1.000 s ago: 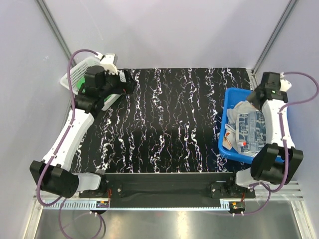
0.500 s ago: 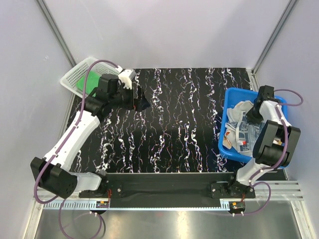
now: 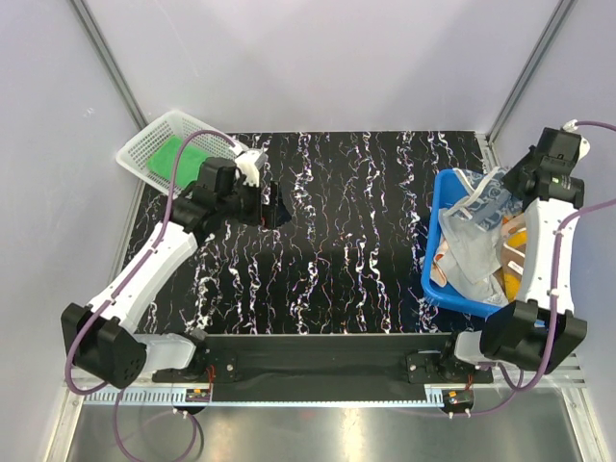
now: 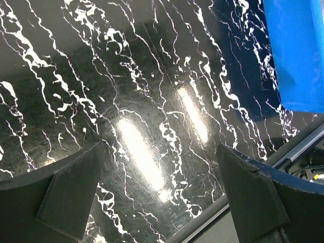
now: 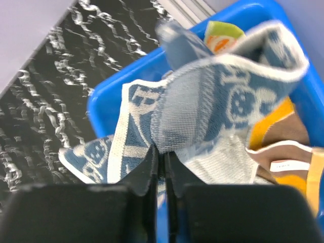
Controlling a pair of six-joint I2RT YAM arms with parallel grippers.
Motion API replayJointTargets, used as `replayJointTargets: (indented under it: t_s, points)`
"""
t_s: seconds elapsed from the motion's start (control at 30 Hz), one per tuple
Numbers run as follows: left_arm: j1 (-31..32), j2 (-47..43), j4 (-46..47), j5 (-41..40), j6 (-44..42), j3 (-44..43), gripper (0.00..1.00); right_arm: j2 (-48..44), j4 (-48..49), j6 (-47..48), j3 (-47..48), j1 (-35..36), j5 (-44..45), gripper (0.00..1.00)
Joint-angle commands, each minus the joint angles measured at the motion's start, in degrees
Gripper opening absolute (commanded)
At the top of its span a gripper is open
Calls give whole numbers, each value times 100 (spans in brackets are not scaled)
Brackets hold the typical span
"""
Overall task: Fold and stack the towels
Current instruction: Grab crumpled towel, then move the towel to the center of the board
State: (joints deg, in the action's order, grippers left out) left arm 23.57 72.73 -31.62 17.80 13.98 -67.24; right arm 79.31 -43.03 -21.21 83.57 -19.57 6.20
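Note:
My right gripper (image 5: pixel 162 152) is shut on a fold of the blue towel with pale figures (image 5: pixel 202 101) and holds it up over the blue tub (image 5: pixel 109 96). From above, that towel (image 3: pixel 476 226) hangs from the right gripper (image 3: pixel 508 185) and drapes down into the tub. Orange and yellow towels (image 5: pixel 273 126) lie under it in the tub. A plain green towel (image 3: pixel 171 154) lies in the white mesh basket (image 3: pixel 140 154) at the back left. My left gripper (image 3: pixel 274 204) hovers open over the bare table, nothing between its fingers (image 4: pixel 76 192).
The blue tub (image 3: pixel 435 231) stands at the table's right edge, and its wall (image 4: pixel 298 50) shows at the top right of the left wrist view. The black marbled table (image 3: pixel 346 241) lies between the arms. Grey walls close in the back and sides.
The right gripper closed on the blue towel and lifted it up over the tub. The left arm swung from the basket out over the table.

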Motion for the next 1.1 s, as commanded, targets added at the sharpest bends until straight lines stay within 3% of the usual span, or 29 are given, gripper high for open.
replayJointTargets:
  t_s: [0.0, 0.1, 0.13, 0.23, 0.4, 0.47, 0.5, 0.57, 0.67, 0.77, 0.93, 1.07]
  points:
    - [25, -321, 455, 74, 44, -61, 99, -214, -276, -138, 151, -3, -364, 5]
    - [16, -452, 393, 4, -35, -43, 99, -546, 98, -120, 46, -3, -1266, 0]
    - [16, -548, 402, -48, -44, -26, 99, -635, 310, -164, 19, 6, -2192, 0]
    - [16, -803, 454, -539, 35, 132, 99, -802, 909, -488, 290, 242, -3794, 0]
    - [7, -1085, 402, -866, 175, 150, 99, -681, 919, -866, 933, 1759, -4135, 1]
    - [7, -1208, 314, -971, 315, 185, 99, -662, 1415, -1251, 540, 2183, -4800, 9]
    - [-2, -1313, 236, -1067, 403, 211, 98, -697, 1681, -1410, -167, 2534, -5116, 13]
    - [7, -1515, 278, -1112, 536, 457, 98, -802, 2077, -1631, -1309, 2896, -4779, 28]
    - [7, -1823, 411, -937, 545, 905, 98, -987, 2324, -1710, -2516, 3223, -4023, 34]
    - [16, -1754, 183, -849, 597, 1134, 96, -1128, 2273, -1912, -3169, 3223, -3276, 57]
    - [16, -1595, 305, -918, 930, 1896, 91, -997, 1975, -1502, -3111, 3529, -2529, 57]
    - [7, -1534, 709, -1296, 1361, 2381, 89, -32, 1395, -721, -2119, 4408, -1816, 53]
